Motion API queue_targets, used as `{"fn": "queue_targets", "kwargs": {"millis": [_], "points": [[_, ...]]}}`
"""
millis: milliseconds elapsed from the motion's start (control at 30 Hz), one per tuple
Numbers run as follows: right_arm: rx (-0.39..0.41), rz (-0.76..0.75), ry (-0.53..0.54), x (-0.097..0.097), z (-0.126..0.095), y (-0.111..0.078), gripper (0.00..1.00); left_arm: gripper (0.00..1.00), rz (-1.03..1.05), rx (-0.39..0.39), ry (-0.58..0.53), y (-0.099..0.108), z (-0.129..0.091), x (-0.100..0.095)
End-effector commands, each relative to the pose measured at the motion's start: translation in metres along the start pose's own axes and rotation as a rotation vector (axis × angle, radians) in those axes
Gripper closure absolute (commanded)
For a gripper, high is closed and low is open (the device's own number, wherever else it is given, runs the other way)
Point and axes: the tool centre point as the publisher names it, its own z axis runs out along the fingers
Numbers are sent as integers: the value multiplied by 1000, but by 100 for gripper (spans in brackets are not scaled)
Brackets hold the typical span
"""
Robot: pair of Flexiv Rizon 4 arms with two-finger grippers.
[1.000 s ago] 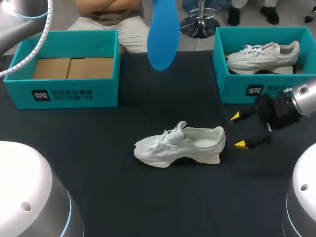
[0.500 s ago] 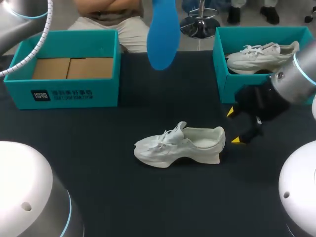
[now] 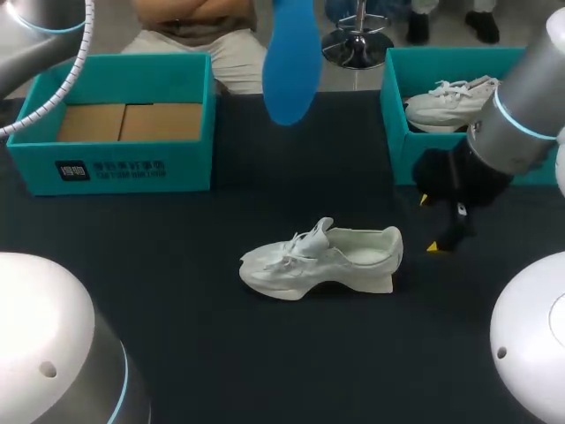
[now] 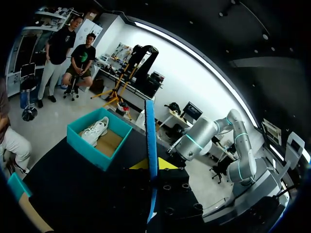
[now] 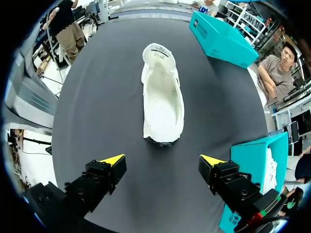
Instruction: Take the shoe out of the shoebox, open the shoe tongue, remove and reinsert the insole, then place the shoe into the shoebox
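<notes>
**Right arm poised at the heel, insole held aloft.** The right arm slants in from the right side of the dark table, its wrist bent down and inward. The right gripper hangs just beyond the heel of the white shoe, apart from it. Its two yellow-tipped fingers are spread wide with nothing between them. From the right wrist camera the shoe lies lengthwise straight ahead of the right gripper, heel end nearest and opening facing up.

The left arm shows only at the far left corner of the overhead view, its gripper outside that view. The blue insole hangs upright above the table's far side. In the left wrist camera the insole is seen edge-on, rising between the yellow tips of the left gripper. The tips appear to pinch it from both sides, though the contact is dim.

On the table are two teal shoeboxes and two white shoes. The left-hand shoebox holds only a brown cardboard liner. The right-hand shoebox holds the second shoe, lying on its sole. The left-hand shoebox carries dark print on its front wall. The matching wall of the right-hand shoebox is covered by the right arm.
</notes>
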Motion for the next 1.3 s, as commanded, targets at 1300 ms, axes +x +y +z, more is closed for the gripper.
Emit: {"fn": "queue_targets", "kwargs": {"millis": [1300], "points": [[19, 24, 7, 3, -1, -2, 0, 100, -52, 31, 23, -2, -1, 6]]}}
